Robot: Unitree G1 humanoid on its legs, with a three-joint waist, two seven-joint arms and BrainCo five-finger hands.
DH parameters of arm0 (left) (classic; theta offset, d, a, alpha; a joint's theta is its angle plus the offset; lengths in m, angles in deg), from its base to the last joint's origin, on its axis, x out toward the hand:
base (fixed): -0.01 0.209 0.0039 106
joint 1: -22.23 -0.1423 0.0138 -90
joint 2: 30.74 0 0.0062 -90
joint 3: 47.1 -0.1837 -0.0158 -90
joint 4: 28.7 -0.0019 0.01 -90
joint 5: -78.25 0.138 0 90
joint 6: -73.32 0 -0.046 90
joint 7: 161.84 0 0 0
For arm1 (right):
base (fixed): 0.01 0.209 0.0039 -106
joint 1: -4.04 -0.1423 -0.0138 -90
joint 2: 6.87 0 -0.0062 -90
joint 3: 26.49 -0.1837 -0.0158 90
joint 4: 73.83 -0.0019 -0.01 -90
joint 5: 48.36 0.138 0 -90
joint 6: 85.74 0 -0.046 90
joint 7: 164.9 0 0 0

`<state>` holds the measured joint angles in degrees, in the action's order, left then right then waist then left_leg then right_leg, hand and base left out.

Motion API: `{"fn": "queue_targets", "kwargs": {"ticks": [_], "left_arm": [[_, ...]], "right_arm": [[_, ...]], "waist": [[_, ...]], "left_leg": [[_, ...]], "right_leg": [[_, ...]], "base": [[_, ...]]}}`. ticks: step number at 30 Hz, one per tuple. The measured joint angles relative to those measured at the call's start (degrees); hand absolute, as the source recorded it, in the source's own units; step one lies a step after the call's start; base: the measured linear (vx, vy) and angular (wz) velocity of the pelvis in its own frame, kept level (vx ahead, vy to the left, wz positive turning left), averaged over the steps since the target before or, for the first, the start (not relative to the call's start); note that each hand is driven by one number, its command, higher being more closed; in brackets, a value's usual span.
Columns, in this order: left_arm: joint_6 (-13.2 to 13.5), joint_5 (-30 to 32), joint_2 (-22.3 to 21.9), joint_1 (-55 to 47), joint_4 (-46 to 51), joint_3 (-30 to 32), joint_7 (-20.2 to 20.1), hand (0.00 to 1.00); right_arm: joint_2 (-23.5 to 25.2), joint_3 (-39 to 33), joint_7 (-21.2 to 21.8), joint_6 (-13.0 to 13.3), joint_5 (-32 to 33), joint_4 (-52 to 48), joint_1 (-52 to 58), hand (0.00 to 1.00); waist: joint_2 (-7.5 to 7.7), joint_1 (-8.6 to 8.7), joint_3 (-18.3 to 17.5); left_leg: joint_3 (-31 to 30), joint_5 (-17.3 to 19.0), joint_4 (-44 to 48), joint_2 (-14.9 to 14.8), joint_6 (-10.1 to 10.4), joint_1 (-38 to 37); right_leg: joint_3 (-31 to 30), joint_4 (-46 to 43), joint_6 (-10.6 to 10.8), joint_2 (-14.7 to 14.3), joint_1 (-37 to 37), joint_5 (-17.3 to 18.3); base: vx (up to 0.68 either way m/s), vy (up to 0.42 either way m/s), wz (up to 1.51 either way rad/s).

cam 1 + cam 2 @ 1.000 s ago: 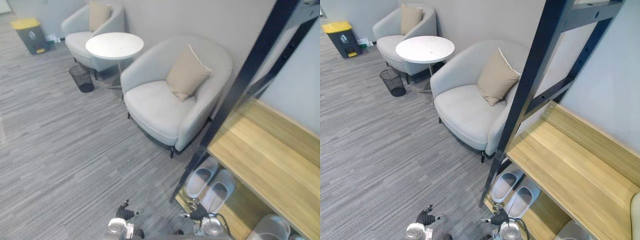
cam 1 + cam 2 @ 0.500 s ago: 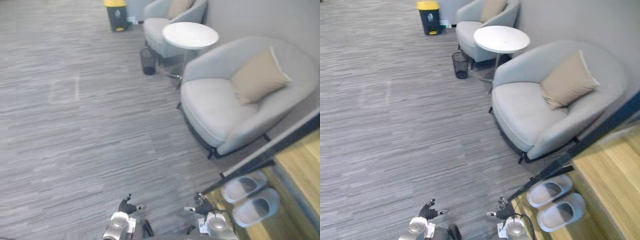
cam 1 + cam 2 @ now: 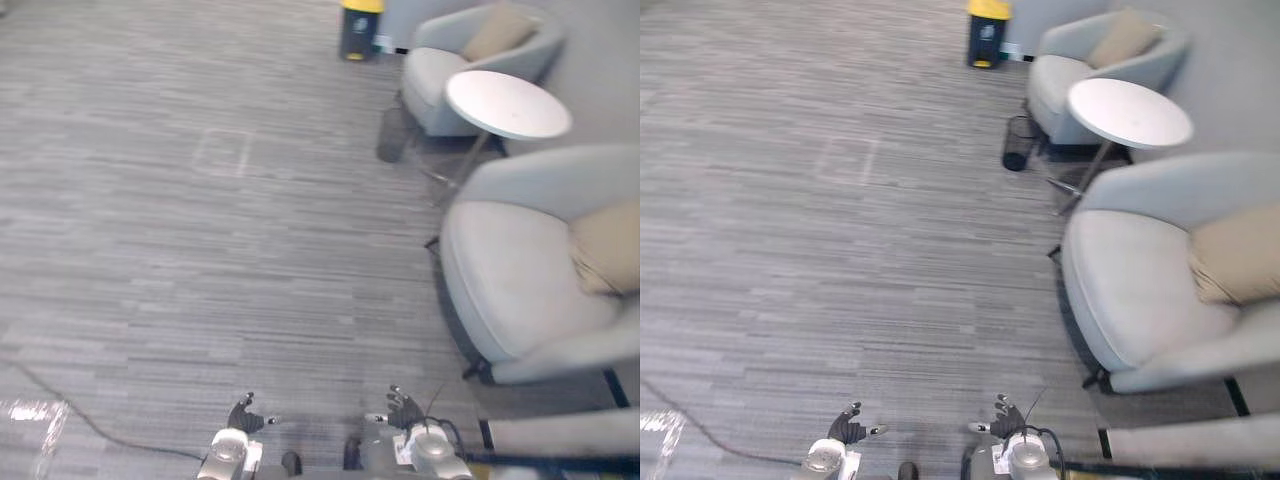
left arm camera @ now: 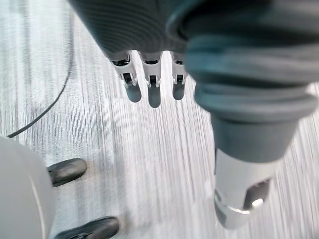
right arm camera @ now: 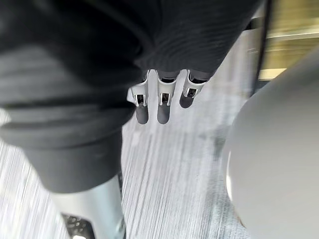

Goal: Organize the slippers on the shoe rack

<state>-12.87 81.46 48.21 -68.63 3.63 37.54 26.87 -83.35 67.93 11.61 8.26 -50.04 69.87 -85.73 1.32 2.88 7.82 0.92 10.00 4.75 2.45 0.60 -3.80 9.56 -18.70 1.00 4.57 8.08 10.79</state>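
My left hand and right hand hang low over the grey carpet, at the bottom edge of the eye views. Both are open and hold nothing. In the left wrist view the left hand's fingers point straight at bare carpet. In the right wrist view the right hand's fingers are straight too. Past them stands a dark post of the shoe rack, with a strip of its wooden shelf beyond.
A pale armchair with a beige cushion sits at the right. Behind it are a round white table, a second armchair, a wire waste basket and a yellow-lidded bin. Open carpet spreads to the left.
The camera has swung left: the two grey slippers on the shoe rack's lower shelf have passed out of the eye views, and only an edge of the rack still shows at the bottom right. Both hands stay low and open.
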Motion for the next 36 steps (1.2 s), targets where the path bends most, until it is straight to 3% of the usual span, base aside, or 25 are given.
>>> {"fn": "queue_targets", "kwargs": {"ticks": [1, 3, 4, 6, 9, 12, 13, 14, 15, 17, 19, 20, 21, 22, 23, 24, 25, 27, 28, 30, 31, 32, 33, 35, 36], "left_arm": [[0.0, -0.1, -0.4, -0.7, -0.1, 0.8, 0.0, 0.00], [0.0, -0.7, -1.1, -0.9, -0.1, 2.7, 0.0, 0.00], [0.0, -1.1, -1.5, -0.3, 0.8, 4.4, -0.1, 0.00], [0.4, -1.3, -1.7, -0.3, 1.6, 6.2, 0.1, 0.00], [0.5, -2.3, -2.0, 0.0, 1.6, 6.7, 0.0, 0.00], [0.5, -2.3, -2.0, 0.8, 2.0, 6.7, 0.0, 0.00], [0.5, -2.3, -2.3, 0.8, 1.9, 6.7, 0.0, 0.00], [0.5, -2.3, -2.2, 0.9, 2.0, 6.7, -0.1, 0.00], [0.6, -2.3, -1.7, 1.9, 2.2, 6.7, 0.1, 0.00], [0.5, -2.4, -1.2, 1.7, 2.2, 6.9, 0.0, 0.00], [0.4, -3.1, -1.6, 0.4, 2.3, 8.6, 0.0, 0.00], [0.4, -3.3, -1.5, 0.0, 2.3, 8.3, 0.0, 0.00], [0.4, -3.4, -1.3, -0.6, 2.2, 7.3, 0.0, 0.00], [0.4, -3.4, -0.7, -0.7, 1.9, 6.1, -0.1, 0.00], [0.4, -3.4, -0.7, -0.6, 1.9, 5.9, -0.1, 0.00], [0.4, -3.4, -0.7, -0.9, 1.8, 5.7, -0.1, 0.00], [0.5, -3.4, -0.7, -0.9, 1.8, 5.4, -0.1, 0.00], [0.5, -3.4, -0.8, -0.1, 1.8, 5.4, -0.1, 0.00], [0.6, -3.3, -0.9, 0.6, 1.8, 5.3, -0.1, 0.00], [0.7, -3.2, -0.9, 1.5, 1.9, 4.9, -0.1, 0.00], [0.7, -3.1, -0.5, 1.4, 1.8, 4.1, -0.2, 0.00], [0.7, -2.7, -0.6, 1.4, 1.0, 4.1, -0.3, 0.00], [0.7, -2.6, -1.2, 1.4, 0.6, 4.1, -0.3, 0.00], [1.0, -1.9, -3.5, 1.2, 0.3, 4.2, -1.0, 0.00], [0.9, -1.6, -3.7, 1.2, 0.3, 4.5, -1.3, 0.00]], "right_arm": [[-0.4, -0.3, 0.0, 0.0, 0.0, 0.0, -0.9, 0.00], [0.1, -0.5, 0.0, 0.0, 0.0, 0.0, -1.5, 0.00], [0.1, -0.8, 0.0, 0.0, 0.0, 0.0, -1.2, 0.00], [-0.1, -0.8, 0.0, 0.0, 0.1, 0.0, -0.3, 0.00], [-1.8, -1.0, -0.7, 0.1, 0.1, -1.0, -0.7, 0.00], [-2.2, -1.9, -1.1, 0.0, 0.0, -1.0, -0.6, 0.00], [-2.5, -2.0, -1.1, 0.0, -0.1, -0.9, 0.1, 0.00], [-2.5, -2.1, -1.1, 0.0, -0.1, -0.5, 0.0, 0.00], [-1.7, -1.8, -1.0, -0.2, -0.4, 0.4, -0.1, 0.00], [-1.0, -1.9, -0.9, -0.1, -0.7, 1.4, -1.0, 0.00], [-0.9, -2.1, -0.8, 0.0, -0.7, 1.5, -1.3, 0.00], [-0.9, -2.0, -0.8, 0.0, -0.7, 1.5, -1.2, 0.00], [-0.7, -2.1, -0.7, 0.0, -0.6, 1.5, -0.5, 0.00], [-0.7, -2.3, -0.3, 0.1, -0.5, 1.0, 0.1, 0.00], [-0.8, -2.5, -0.2, 0.2, -0.5, 1.1, 0.1, 0.00], [-1.0, -2.8, -0.1, 0.1, -0.5, 1.2, -0.2, 0.00], [-1.2, -2.9, 0.0, 0.4, -0.5, 1.0, -0.4, 0.00], [-1.6, -3.6, 0.1, 1.0, -0.4, 0.8, -0.7, 0.00], [-2.1, -3.7, 0.0, 1.2, -0.4, 0.7, -0.9, 0.00], [-2.3, -4.2, 0.0, 1.4, 0.1, -0.5, -1.0, 0.00], [-2.1, -4.3, 0.0, 1.4, 0.2, -0.5, -0.8, 0.00], [-2.1, -4.4, 0.1, 1.4, 0.6, -0.5, -0.7, 0.00], [-2.4, -4.6, 0.1, 1.4, 0.6, -0.6, -0.8, 0.00], [-2.9, -6.7, 0.1, 1.5, 0.6, -1.0, -1.1, 0.00], [-2.5, -7.6, 0.1, 1.3, 0.5, -1.1, -1.3, 0.00]], "waist": [[-1.25, -0.06, 0.0], [-1.29, 0.27, 1.0], [-1.05, 0.21, 2.0], [-1.04, -0.59, 2.4], [-0.91, -0.70, 2.5], [-0.78, -0.94, 2.7], [-1.93, -0.93, 2.3], [-1.49, -1.13, 2.5], [0.26, -1.20, 2.3], [0.39, -1.94, 2.2], [0.36, -2.32, 2.2], [0.33, -2.18, 2.3], [0.36, -1.56, 2.2], [0.32, -0.73, 2.3], [0.27, -0.54, 2.3], [0.03, -0.06, 2.6], [-0.19, 0.33, 2.6], [-0.90, 1.00, 2.9], [-1.51, 1.49, 3.2], [-2.11, 2.33, 3.7], [-1.21, 2.96, 3.6], [-0.64, 3.49, 3.3], [-1.48, 3.74, 3.2], [-5.74, 3.81, 2.6], [-6.06, 4.08, 3.2]], "left_leg": [[0.1, 1.3, 0.9, -1.0, 1.2, 0.7], [2.5, 3.5, 10.7, -2.1, 4.6, 4.9], [5.9, 4.9, 22.9, -4.0, 7.3, 9.2], [17.1, 5.7, 37.8, -11.2, 6.7, 13.0], [25.9, 6.8, 36.6, -15.9, 4.3, 16.2], [29.1, 2.7, 25.2, -14.7, 1.3, 20.3], [29.7, -5.9, 15.9, -13.4, -1.4, 21.1], [29.4, -5.4, 16.3, -12.9, -2.4, 21.2], [29.0, -5.2, 15.0, -9.8, -3.1, 20.6], [28.4, -3.5, 15.1, -8.7, -3.8, 20.6], [27.9, -0.9, 13.2, -6.6, -3.6, 16.8], [27.7, -0.7, 11.7, -6.0, -3.4, 15.1], [25.9, -0.1, 9.6, -4.7, -3.0, 11.7], [24.8, 0.4, 7.8, -3.9, -2.7, 8.4], [24.1, 0.6, 6.9, -3.5, -2.5, 7.0], [23.5, 0.7, 4.9, -3.2, -2.4, 4.0], [22.6, 1.0, 2.9, -3.3, -1.9, 0.6], [20.8, 1.5, 1.6, -4.5, -1.3, -1.8], [19.7, 1.8, 1.2, -5.5, -0.8, -2.5], [18.3, 2.8, 0.3, -7.1, 0.9, -4.0], [17.3, 3.9, -0.6, -6.6, 2.7, -5.9], [16.2, 5.6, -1.0, -6.5, 4.3, -8.5], [15.8, 6.1, -1.2, -7.1, 4.7, -9.4], [15.5, 6.1, 1.4, -10.0, 5.1, -10.1], [14.0, 5.9, 9.7, -11.6, 5.6, -8.0]], "right_leg": [[0.9, 1.4, -0.8, -0.8, -0.5, 0.8], [2.4, 3.1, -1.6, -1.0, -2.9, 1.3], [3.8, 5.4, -1.9, -1.3, -6.5, 1.3], [5.3, 8.5, -2.6, -2.0, -12.8, 1.7], [5.6, 12.3, -2.5, -0.6, -17.3, 1.8], [7.3, 13.1, -1.1, 1.5, -18.8, 2.6], [8.1, 13.3, 1.4, 1.5, -20.1, 4.1], [8.1, 13.3, 2.3, 1.8, -20.5, 4.6], [8.8, 14.2, 2.7, 3.7, -21.0, 3.8], [8.1, 14.7, 3.6, 4.2, -21.1, 0.2], [5.9, 0.7, 5.1, 7.2, -17.3, -0.5], [5.3, -5.6, 7.0, 8.3, -15.1, -1.5], [2.6, -18.1, 11.4, 9.7, -10.9, -3.8], [0.4, -28.8, 11.0, 9.6, -6.4, -2.5], [0.3, -31.7, 10.4, 9.5, -4.8, -1.4], [0.8, -35.2, 7.7, 9.4, -1.7, 1.3], [2.8, -34.9, 4.4, 8.7, 2.8, 4.3], [4.7, -27.0, 2.4, 6.3, 7.6, 6.0], [5.1, -20.7, 2.1, 4.6, 9.5, 5.6], [4.6, -5.0, 1.9, 1.9, 11.3, 0.2], [3.2, 7.3, 2.4, 1.5, 10.7, -6.0], [0.2, 7.7, 2.1, 1.4, 10.2, -13.3], [-0.3, 6.5, 1.4, 0.7, 10.1, -14.5], [0.7, -0.9, -1.0, -1.2, 11.3, -8.1], [2.1, -2.6, -1.6, -1.0, 9.5, -5.7]], "base": [[0.27, -0.184, 0.27], [0.25, -0.166, 0.42], [0.25, -0.149, 0.40], [0.30, -0.136, 0.16], [0.30, 0.019, -0.03], [0.30, 0.158, 0.25], [0.29, 0.166, 0.31], [0.39, 0.183, 0.67], [0.38, 0.174, 0.58], [0.38, 0.200, 0.40], [0.42, 0.253, 0.15], [0.46, 0.321, 0.28], [0.44, 0.267, 0.53], [0.44, 0.232, 0.56], [0.31, 0.097, 0.50], [0.42, 0.062, 0.36], [0.42, 0.034, 0.36], [0.45, -0.055, 0.47], [0.39, -0.120, 0.66], [0.36, -0.171, 0.51], [0.53, -0.294, 0.45], [0.56, -0.314, 0.44], [0.41, -0.230, 0.29], [0.52, -0.233, 0.26], [0.70, -0.315, 0.42]]}}
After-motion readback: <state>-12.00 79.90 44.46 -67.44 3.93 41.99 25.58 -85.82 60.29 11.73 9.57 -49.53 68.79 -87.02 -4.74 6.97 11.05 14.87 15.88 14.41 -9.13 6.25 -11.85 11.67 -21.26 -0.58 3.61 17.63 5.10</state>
